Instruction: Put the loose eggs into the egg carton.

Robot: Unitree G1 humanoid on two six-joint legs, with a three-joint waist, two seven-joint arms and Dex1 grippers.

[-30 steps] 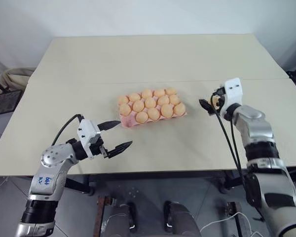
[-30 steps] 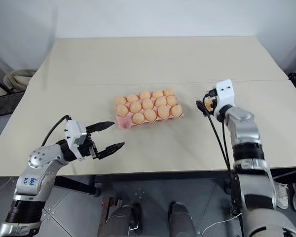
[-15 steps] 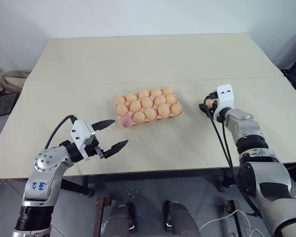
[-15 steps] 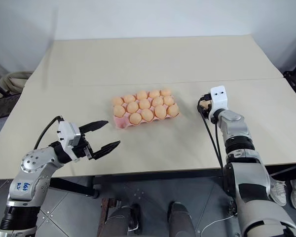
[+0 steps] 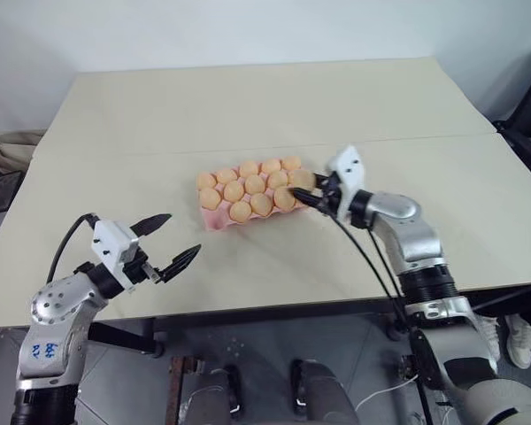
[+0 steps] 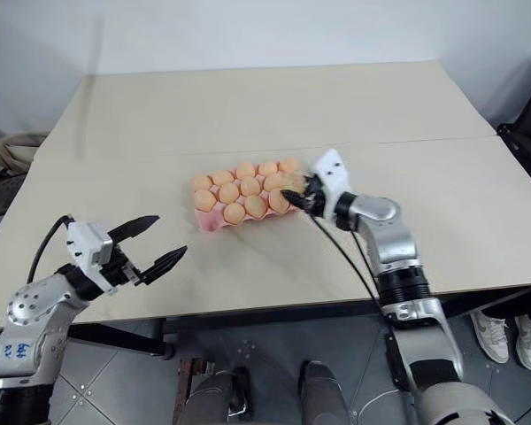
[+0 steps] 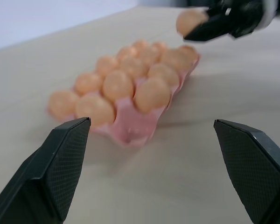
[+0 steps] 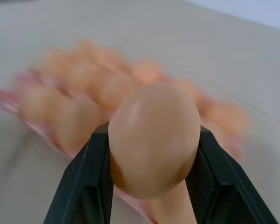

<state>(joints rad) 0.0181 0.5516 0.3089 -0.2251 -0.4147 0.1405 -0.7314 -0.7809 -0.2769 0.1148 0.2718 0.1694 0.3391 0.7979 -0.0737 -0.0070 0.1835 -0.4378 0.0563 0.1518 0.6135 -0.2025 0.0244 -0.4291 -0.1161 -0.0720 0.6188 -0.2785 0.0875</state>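
While my right gripper (image 5: 303, 192) hangs at the right end of the egg carton (image 5: 214, 221) in the head views, its jaws are clamped on one egg (image 6: 294, 182), so I judge the placing step is in hand; my left gripper (image 5: 170, 237) waits near the desk (image 5: 248, 97) edge, jaws apart. From the left wrist, one near cup (image 7: 130, 119) looks empty. From the right wrist, the egg sits firmly gripped above the carton; next I must lower it into a free cup and release gently.

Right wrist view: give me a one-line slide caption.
Right gripper shut on an egg, held above the egg-filled pink carton on the table.
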